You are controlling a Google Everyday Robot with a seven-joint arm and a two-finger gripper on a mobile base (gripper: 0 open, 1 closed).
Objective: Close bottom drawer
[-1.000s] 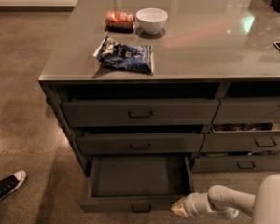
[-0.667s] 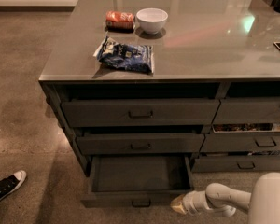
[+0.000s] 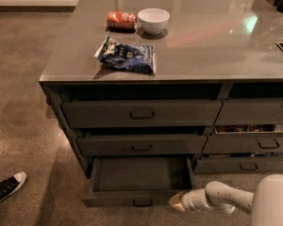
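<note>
The bottom drawer (image 3: 137, 199) is the lowest of three dark grey drawers in the left stack. It stands pulled out, showing its plain dark tray (image 3: 139, 173). Its low front carries a small centre pull (image 3: 142, 202). My gripper (image 3: 177, 202) is at the end of the white arm (image 3: 221, 199) coming in from the lower right. Its tip is at the right end of the drawer's front, touching it or very close. The two taller drawers above, the top one (image 3: 141, 113) and the middle one (image 3: 141, 145), are nearly shut.
On the countertop (image 3: 217, 46) lie a blue snack bag (image 3: 127, 55), a red can (image 3: 120, 20) and a white bowl (image 3: 153, 20). The neighbouring stack (image 3: 254, 140) is on the right. A person's black shoe (image 3: 4, 189) is on the floor at lower left.
My gripper has moved a little left and towards the cabinet. The bottom drawer's front has slid slightly inward with it.
</note>
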